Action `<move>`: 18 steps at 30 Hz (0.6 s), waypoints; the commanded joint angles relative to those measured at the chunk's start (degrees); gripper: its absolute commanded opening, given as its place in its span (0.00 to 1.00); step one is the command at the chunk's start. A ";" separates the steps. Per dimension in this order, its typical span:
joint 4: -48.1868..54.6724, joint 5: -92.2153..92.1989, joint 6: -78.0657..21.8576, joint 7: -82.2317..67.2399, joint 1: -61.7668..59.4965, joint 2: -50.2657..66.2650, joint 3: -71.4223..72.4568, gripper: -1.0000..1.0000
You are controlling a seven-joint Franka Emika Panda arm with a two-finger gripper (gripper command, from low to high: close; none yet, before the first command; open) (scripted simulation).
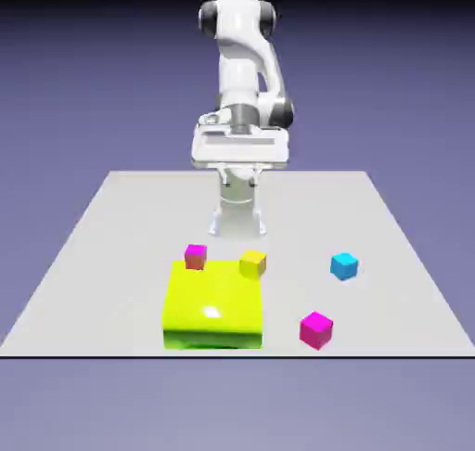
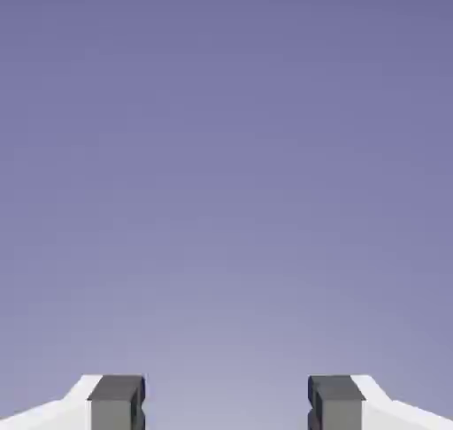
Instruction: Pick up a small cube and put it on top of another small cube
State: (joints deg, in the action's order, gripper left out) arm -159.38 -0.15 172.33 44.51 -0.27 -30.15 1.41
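above table's point(image 1: 111, 254) far edge, gripper point(image 1: 239, 171) hung with jaws apart, nothing between fingertips point(image 2: 115, 402); hand view showed only backdrop. magenta cube point(image 1: 316, 329) sat near front edge, right of big yellow-green block point(image 1: 212, 306). yellow cube point(image 1: 252, 264) sat at block's far right corner; cyan cube point(image 1: 344, 266) well apart.

**Five blocks on one table**

One grey table point(image 1: 93, 254) holds four small cubes: one plain magenta point(image 1: 316, 329), one cyan point(image 1: 344, 265), one yellow-topped point(image 1: 252, 263), one magenta-topped with brown sides point(image 1: 195, 255). There is also one big yellow-green block point(image 1: 212, 305). One white robot arm point(image 1: 243, 69).
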 commanded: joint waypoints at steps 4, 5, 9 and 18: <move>5.37 -0.49 -5.55 6.81 -3.19 8.31 4.69 0.50; 6.71 -0.61 -6.94 8.52 -3.99 10.39 5.86 0.50; 12.07 -1.10 -12.49 15.33 -7.17 18.69 10.54 0.50; 24.14 -2.20 -24.98 30.66 -14.34 37.38 21.09 0.50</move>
State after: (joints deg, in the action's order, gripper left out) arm -135.24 -2.35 147.36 75.16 -14.60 7.22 22.50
